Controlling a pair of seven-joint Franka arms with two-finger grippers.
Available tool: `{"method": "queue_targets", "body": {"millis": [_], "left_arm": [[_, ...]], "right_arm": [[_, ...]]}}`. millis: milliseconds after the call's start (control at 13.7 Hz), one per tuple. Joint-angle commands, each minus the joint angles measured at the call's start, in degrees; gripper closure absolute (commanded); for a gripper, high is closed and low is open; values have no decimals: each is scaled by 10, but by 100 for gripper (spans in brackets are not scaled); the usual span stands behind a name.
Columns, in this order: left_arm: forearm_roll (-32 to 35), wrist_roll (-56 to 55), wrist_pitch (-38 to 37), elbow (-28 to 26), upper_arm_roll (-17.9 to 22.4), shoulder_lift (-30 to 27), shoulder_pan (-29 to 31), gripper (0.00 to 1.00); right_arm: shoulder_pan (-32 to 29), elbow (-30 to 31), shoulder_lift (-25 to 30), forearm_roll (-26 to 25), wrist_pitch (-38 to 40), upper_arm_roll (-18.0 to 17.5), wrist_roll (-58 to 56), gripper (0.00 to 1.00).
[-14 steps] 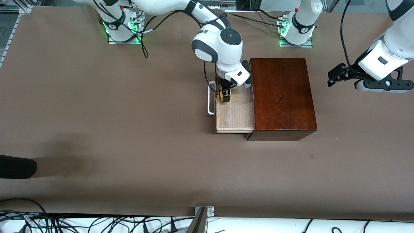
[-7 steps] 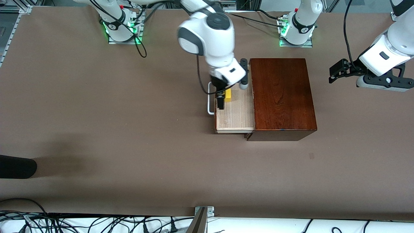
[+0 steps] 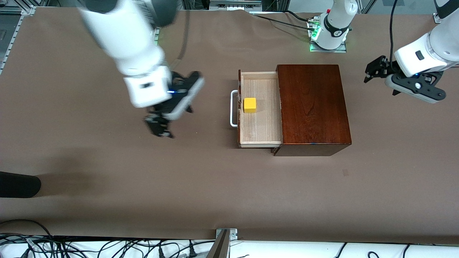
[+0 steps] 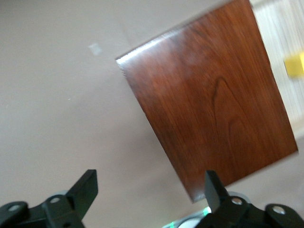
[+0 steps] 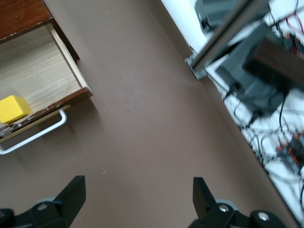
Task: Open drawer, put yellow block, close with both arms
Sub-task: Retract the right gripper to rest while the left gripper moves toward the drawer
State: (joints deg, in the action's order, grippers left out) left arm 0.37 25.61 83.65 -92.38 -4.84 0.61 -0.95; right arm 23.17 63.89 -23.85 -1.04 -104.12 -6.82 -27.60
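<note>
The dark mahogany box [image 3: 312,107] stands mid-table with its pale wood drawer [image 3: 260,129] pulled open toward the right arm's end, white handle [image 3: 233,109] outward. The yellow block [image 3: 250,105] rests on the drawer floor; it also shows in the right wrist view [image 5: 13,109] and at the edge of the left wrist view [image 4: 295,65]. My right gripper [image 3: 159,125] is open and empty, over bare table away from the handle. My left gripper [image 3: 373,71] is open and empty, over the table at the left arm's end, apart from the box [image 4: 213,104].
A dark rounded object [image 3: 18,184] lies at the table edge at the right arm's end. Cables and a metal bracket [image 3: 224,236] line the table edge nearest the front camera. The arm bases [image 3: 328,34] stand along the farthest edge.
My right gripper let go of the yellow block in the drawer, rose and swung away toward the right arm's end. The left gripper drifted slightly away from the front camera.
</note>
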Motion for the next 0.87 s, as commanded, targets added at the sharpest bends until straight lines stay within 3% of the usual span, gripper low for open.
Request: {"method": "queue_targets", "body": {"millis": [0, 218, 510, 801], "left_arm": [[-5, 136, -37, 43, 1, 33, -5, 0], [-52, 226, -70, 45, 0, 53, -6, 0], [-181, 224, -194, 45, -8, 83, -50, 0], [-233, 226, -199, 77, -18, 128, -99, 0]], "right_arm": [[-4, 88, 91, 47, 32, 59, 42, 0], [-4, 217, 194, 49, 22, 111, 96, 0], [-4, 276, 224, 49, 44, 195, 108, 0], [-29, 304, 240, 49, 70, 202, 146, 0]]}}
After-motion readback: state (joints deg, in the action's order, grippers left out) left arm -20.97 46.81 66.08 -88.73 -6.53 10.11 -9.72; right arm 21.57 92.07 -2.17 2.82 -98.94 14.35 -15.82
